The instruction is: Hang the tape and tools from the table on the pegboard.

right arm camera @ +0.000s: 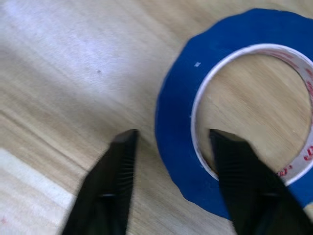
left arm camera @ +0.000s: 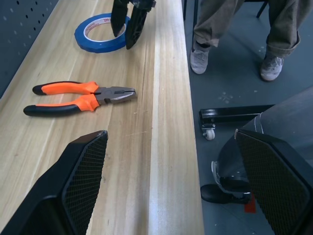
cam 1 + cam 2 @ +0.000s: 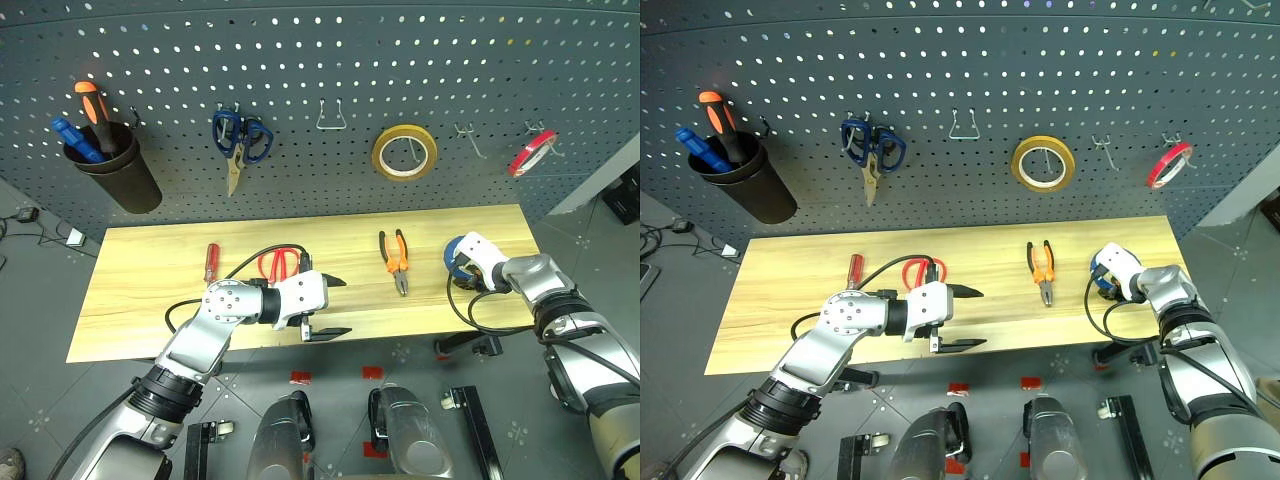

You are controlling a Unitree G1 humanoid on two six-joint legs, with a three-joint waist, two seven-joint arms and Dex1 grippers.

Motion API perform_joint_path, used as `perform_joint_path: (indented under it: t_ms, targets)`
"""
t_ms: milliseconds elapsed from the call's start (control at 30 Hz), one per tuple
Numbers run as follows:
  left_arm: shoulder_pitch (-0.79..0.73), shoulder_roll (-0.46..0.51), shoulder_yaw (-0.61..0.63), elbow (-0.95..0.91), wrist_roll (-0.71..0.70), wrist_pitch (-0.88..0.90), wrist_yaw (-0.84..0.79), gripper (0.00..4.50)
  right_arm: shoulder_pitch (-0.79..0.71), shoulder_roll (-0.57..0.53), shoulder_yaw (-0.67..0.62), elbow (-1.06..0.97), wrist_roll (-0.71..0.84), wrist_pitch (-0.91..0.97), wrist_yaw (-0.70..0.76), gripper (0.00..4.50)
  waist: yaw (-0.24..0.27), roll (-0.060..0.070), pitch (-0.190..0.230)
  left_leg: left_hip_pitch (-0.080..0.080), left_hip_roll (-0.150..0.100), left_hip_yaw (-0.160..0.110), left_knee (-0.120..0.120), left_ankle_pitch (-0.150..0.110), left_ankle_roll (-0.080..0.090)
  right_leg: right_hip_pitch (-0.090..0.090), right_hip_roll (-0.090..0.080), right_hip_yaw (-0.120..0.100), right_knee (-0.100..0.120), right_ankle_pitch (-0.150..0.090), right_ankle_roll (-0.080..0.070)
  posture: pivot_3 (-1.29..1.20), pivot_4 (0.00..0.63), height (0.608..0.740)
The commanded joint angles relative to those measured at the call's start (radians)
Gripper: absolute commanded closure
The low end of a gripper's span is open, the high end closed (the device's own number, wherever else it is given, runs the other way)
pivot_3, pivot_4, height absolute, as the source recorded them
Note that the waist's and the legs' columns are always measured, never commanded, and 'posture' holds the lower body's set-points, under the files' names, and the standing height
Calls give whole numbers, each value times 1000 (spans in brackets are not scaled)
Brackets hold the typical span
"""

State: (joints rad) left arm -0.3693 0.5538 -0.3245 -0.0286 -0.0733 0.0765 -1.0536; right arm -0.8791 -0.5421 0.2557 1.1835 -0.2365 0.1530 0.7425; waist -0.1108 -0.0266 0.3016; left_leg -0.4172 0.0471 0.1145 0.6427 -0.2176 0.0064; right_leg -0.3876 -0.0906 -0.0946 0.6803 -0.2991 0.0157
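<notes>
Orange-handled pliers (image 3: 396, 259) lie jaws toward table (image 3: 150, 300) front.

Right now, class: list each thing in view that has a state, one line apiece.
blue tape: flat on table, right gripper straddling its wall
pliers: on table, shut
red scissors: on table
red screwdriver: on table
left gripper: open, empty
yellow tape: hung on pegboard

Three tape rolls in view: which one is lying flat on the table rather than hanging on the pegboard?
The blue tape, flat near the table's right end at the right gripper. The yellow roll and red roll hang on pegboard hooks.
</notes>
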Motion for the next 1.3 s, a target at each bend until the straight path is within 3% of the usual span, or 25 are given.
perform_joint_path:
  t_ms: [33,67,267,400,500,600,767,933,1300]
  targets:
    - [3,-23,4,-36,-18,-7,7,100,18,4,13,54,-31,13,8,3630,1,0,0,0,0,0,0,0,0,0,0,0,0,0,0,-214,310,740]
    - [3,-29,8,-35,-21,-2,11,100,22,3,11,53,-34,11,1,3832,1,0,0,0,0,0,0,0,0,0,0,0,0,0,0,-216,309,740]
    - [-1,-62,44,-46,-46,29,50,100,91,-44,-18,-71,-26,-70,-62,3832,4,0,0,0,0,-1,1,0,0,1,0,-1,0,1,1,-222,303,740]
    - [-20,-109,83,-57,-88,78,96,100,303,-133,-92,-476,-11,-104,-138,3832,27,0,0,-1,-1,-1,2,0,0,0,-1,0,0,1,2,-230,301,740]
    - [-20,-125,76,-70,-97,84,101,100,529,-153,-195,-860,7,-23,-205,3832,28,1,0,-3,-1,0,1,0,0,-2,-1,0,0,1,3,-246,297,740]
    - [-32,-154,76,-80,-106,98,121,100,759,-98,-283,-1215,-46,12,-341,3832,27,1,0,-3,0,-1,-1,-1,-1,-2,0,0,0,-1,6,-263,298,740]
    - [-74,-203,105,-47,-102,69,168,100,973,7,-299,-1555,-182,-91,-542,3832,19,1,0,-2,0,0,-2,-1,-2,-2,1,1,0,-3,10,-278,295,740]
    - [-135,-251,138,-1,-105,43,222,100,912,15,-280,-1581,-232,-168,-587,3832,13,-1,1,-1,-1,0,1,-2,-2,-2,1,3,0,-3,14,-304,295,740]
    - [-173,-282,133,26,-95,27,224,100,505,-35,-228,-1123,-170,-372,-555,3832,-6,-1,1,-2,-1,1,0,-1,-1,-2,1,2,-1,0,8,-305,286,740]
